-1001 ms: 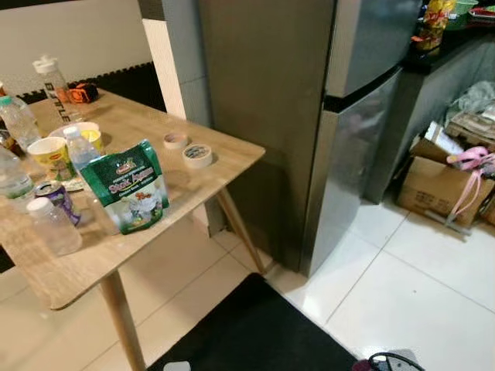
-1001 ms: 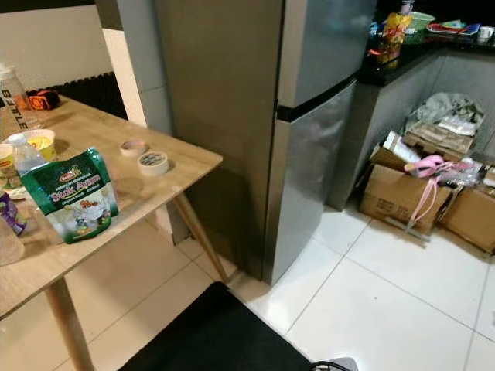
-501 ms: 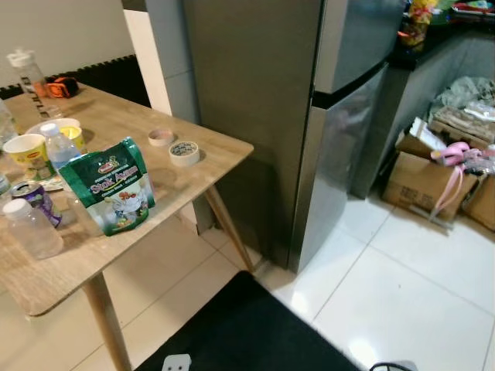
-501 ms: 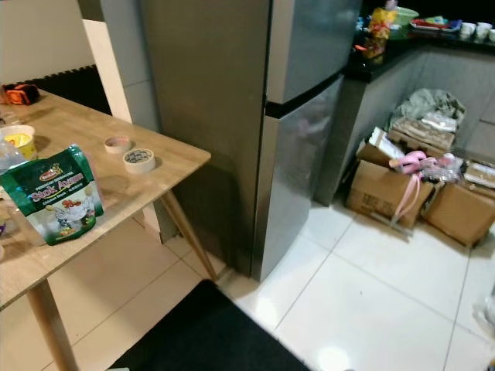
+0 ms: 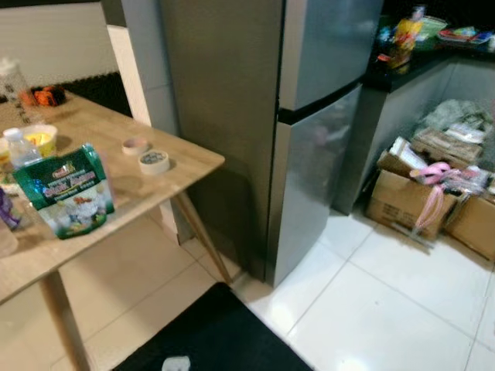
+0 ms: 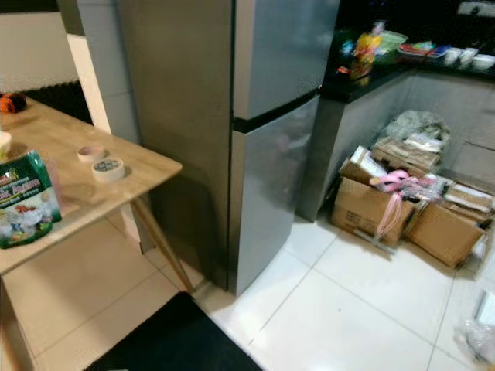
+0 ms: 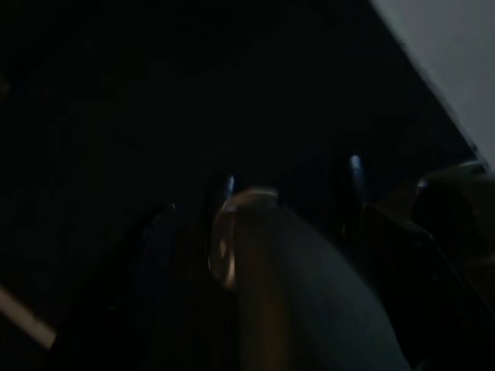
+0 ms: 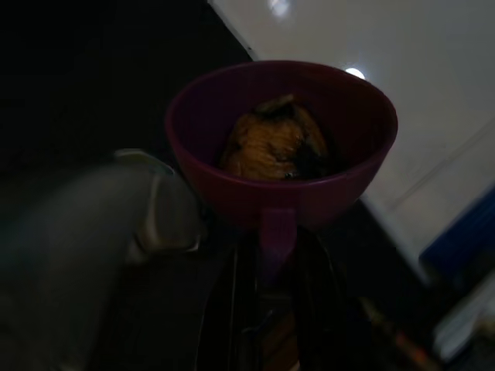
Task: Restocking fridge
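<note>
My right gripper: fingers clamped on the tab handle of a purple bowl holding browned food, above pale tiled floor.
My left gripper: dark; I cannot tell how its fingers stand.
Fridge: doors closed, beside the wooden table.
On the table: green pouch, two tape rolls.

Silver-grey fridge, magenta bowl, green pouch, black mat
</note>
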`<state>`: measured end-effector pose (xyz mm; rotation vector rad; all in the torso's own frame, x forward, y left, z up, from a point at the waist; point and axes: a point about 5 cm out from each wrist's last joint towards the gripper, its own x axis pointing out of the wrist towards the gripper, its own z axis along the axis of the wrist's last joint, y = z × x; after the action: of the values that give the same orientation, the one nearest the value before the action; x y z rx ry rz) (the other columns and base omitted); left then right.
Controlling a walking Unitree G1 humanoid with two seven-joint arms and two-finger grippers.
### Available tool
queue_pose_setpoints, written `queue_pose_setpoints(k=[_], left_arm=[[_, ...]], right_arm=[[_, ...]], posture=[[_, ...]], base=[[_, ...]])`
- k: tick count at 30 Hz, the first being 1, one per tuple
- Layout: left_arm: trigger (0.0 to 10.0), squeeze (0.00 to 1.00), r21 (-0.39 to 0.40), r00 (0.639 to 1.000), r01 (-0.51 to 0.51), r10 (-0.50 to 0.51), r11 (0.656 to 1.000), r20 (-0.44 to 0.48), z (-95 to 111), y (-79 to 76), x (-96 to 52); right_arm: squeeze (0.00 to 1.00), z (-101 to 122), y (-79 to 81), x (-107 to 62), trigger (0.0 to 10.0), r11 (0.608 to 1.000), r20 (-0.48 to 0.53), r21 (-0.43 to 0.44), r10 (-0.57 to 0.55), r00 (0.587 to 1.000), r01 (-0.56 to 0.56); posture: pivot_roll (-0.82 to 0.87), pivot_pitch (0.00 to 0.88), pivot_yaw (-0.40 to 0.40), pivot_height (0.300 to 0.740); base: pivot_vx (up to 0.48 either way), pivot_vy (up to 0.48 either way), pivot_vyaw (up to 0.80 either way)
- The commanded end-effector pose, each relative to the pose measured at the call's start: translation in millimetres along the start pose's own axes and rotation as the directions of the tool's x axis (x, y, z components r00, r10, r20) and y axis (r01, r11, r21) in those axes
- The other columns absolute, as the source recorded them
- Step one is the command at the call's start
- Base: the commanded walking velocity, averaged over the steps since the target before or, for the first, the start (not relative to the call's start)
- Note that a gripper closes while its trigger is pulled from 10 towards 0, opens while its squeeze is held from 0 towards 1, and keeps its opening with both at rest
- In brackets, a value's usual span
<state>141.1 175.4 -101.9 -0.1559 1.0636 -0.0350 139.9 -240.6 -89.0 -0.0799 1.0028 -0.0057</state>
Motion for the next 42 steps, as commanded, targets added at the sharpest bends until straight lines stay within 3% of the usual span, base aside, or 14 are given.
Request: queue_pose_setpoints(k=[1,9,20,42], left_arm=[[10.0,0.00,0.010,1.000,-0.011,0.011,1.000,-0.002,1.1,4.4,-0.7],[10.0,0.00,0.011,1.000,-0.011,0.011,1.000,-0.006,-0.2,4.5,-0.9],[10.0,0.00,0.006,1.000,-0.017,0.017,1.000,-0.008,-1.1,5.2,-1.1],[10.0,0.00,-0.012,0.999,-0.035,0.035,0.999,0.003,1.4,5.0,-0.5]], right_arm=[[0.00,8.3,1.7,1.7,10.0,1.000,0.032,-0.007,0.009,0.999,-0.009],[0.00,7.2,-1.5,1.1,10.0,1.000,0.027,-0.009,-0.010,1.000,0.010],[0.00,7.2,-3.8,1.0,10.0,1.000,0.019,0.009,-0.028,0.999,0.028],[0.00,1.9,-2.3,0.7,10.0,0.999,-0.004,0.024,-0.041,0.999,0.041]], posture=[[-0.07,0.000,0.014,0.740],[-0.07,0.000,0.014,0.740],[-0.07,0.000,0.013,0.740],[-0.07,0.000,0.016,0.740]], base=[[0.000,-0.409,0.77],[0.000,-0.404,0.71],[0.000,-0.370,0.00],[0.000,0.000,0.00]])
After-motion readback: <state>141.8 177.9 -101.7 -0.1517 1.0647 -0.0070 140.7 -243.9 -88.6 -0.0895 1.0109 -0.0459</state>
